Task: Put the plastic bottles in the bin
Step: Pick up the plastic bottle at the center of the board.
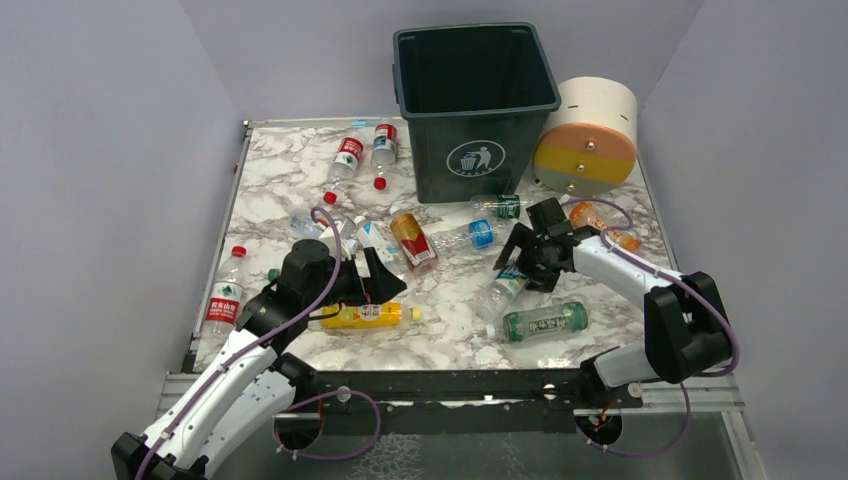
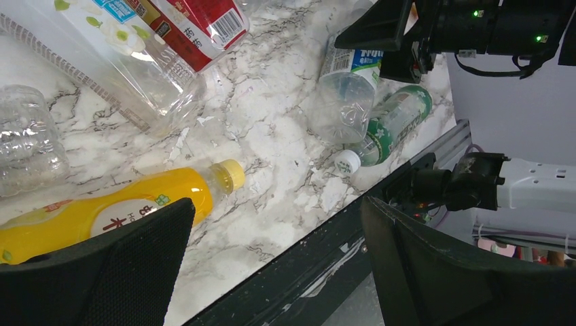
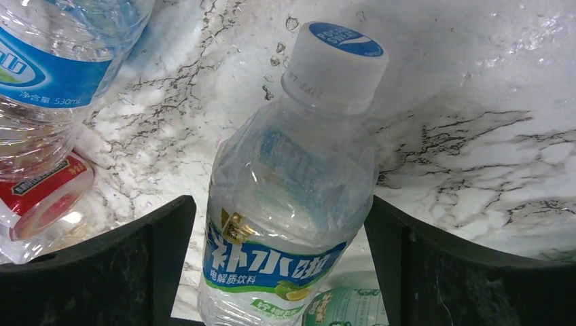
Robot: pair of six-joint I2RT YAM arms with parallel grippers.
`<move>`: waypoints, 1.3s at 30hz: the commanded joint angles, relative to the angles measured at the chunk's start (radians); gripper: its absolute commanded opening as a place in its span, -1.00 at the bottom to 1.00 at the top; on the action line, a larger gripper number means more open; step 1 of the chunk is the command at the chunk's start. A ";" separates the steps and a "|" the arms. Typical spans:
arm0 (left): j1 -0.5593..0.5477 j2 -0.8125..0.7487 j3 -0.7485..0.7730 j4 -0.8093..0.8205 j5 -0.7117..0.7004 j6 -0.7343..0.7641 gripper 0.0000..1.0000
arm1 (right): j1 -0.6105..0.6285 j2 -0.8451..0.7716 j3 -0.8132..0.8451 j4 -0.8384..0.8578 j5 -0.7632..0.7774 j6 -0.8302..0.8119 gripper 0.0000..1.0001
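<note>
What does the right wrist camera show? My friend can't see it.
A clear bottle with a white cap lies on the marble table, between the open jaws of the right gripper. Another bottle with a blue label peeks in top left.

Surface: glossy marble-pattern finish, white with grey veining. Bottles: clear, thin, crinkled plastic; glossy printed labels. Bin: dark green plastic, smooth, semi-matt. Jaws: black, matt, finely textured. Rail: dark metal.
</note>
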 commanded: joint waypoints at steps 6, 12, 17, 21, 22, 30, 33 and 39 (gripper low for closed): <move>-0.006 -0.015 0.034 0.033 -0.016 0.004 0.98 | -0.001 0.025 -0.001 0.050 0.035 -0.036 0.67; -0.006 -0.020 0.032 0.034 -0.019 0.002 0.98 | -0.001 -0.010 0.015 0.039 0.045 -0.052 0.22; -0.006 -0.019 0.035 0.034 -0.019 0.002 0.98 | -0.001 -0.065 0.045 0.004 0.052 -0.070 0.07; -0.006 -0.014 0.040 0.033 -0.020 0.004 0.98 | -0.001 -0.124 0.077 -0.033 0.061 -0.082 0.07; -0.006 -0.013 0.042 0.034 -0.020 0.004 0.98 | -0.001 -0.138 0.087 -0.041 0.061 -0.086 0.07; -0.006 0.010 0.067 0.037 -0.020 0.009 0.98 | -0.001 -0.232 0.160 -0.095 0.053 -0.111 0.07; -0.006 0.027 0.081 0.051 -0.013 0.011 0.98 | -0.001 -0.260 0.196 -0.122 0.048 -0.120 0.07; -0.007 0.081 0.104 0.098 0.014 0.014 0.98 | -0.001 -0.333 0.296 -0.189 0.066 -0.150 0.07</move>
